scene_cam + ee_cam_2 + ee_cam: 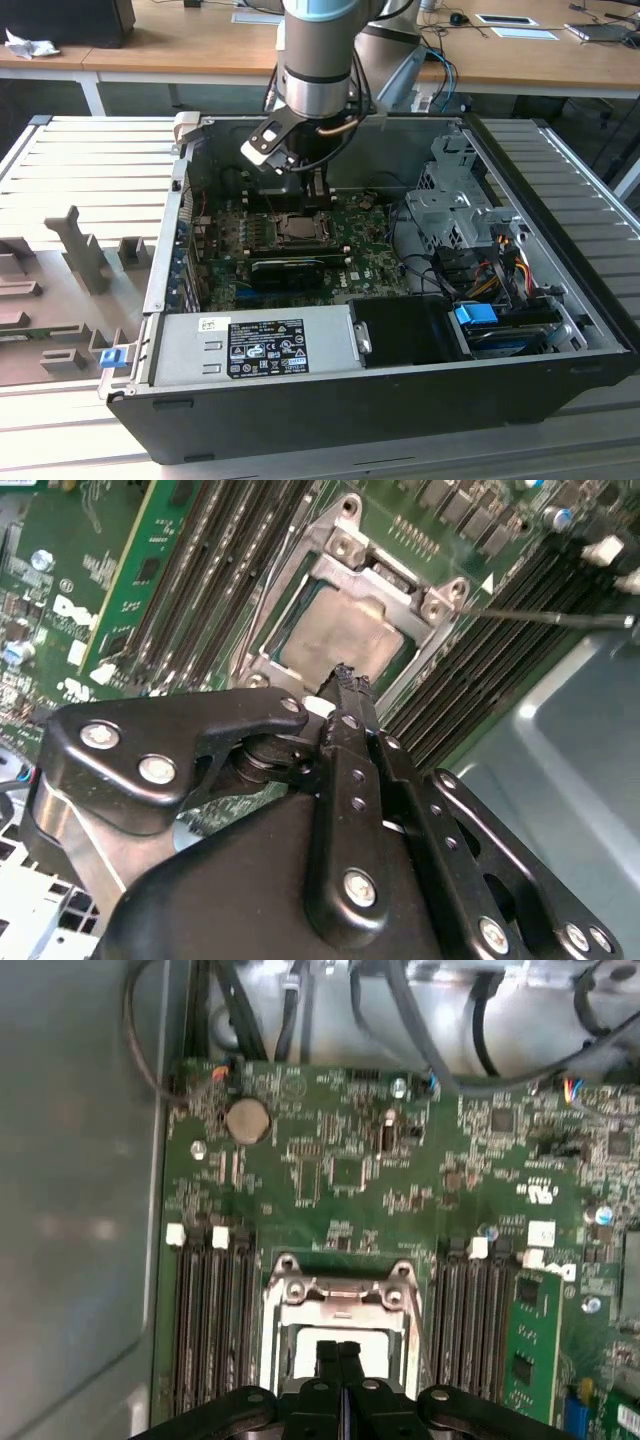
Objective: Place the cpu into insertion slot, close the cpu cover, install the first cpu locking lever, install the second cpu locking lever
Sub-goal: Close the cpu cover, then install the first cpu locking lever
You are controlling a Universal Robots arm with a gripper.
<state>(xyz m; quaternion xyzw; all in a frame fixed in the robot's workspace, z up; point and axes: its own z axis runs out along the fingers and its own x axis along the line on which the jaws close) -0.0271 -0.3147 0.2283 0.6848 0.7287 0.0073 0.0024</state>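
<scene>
1 computer case (380,415) contains 1 cpu (345,630), 1 cpu cover (340,1298), 2 banks of memory slots (210,1320), 1 round coin battery (248,1118), 1 black card (295,268) and 1 grey power supply (260,345), plus 1 gripper (345,675).

Gripper (348,680): black semi-gloss links, bright metal screws. Just under its tips, cpu (345,630): matt pale grey metal face. Framing it, cpu cover (340,1305): smooth silver metal. Beyond, motherboard (340,1160): green, faintly glossy.

A lab workshop: open computer case (350,410) on a slatted metal bench (90,160), wooden desks (180,40) behind.
</scene>
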